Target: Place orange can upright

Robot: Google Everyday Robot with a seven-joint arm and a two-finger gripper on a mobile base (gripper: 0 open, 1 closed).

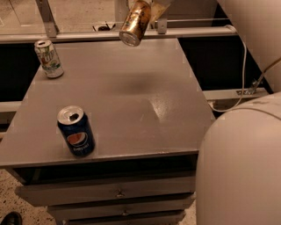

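End effector [150,8]: at the top edge of the view, largely cut off, clamped on the upper part of the orange can [134,23]. The can hangs in the air over the far edge of the table [131,110], touching nothing below. Its long axis is tilted, upper right to lower left, silver end facing down-left. A blue Pepsi can [76,131] stands upright front left; a white-and-green can [48,58] stands upright far left.

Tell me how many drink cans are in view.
3. The orange can hangs tilted in the tool at top centre, above the table; the Pepsi can stands front left; the white-and-green can stands back left.
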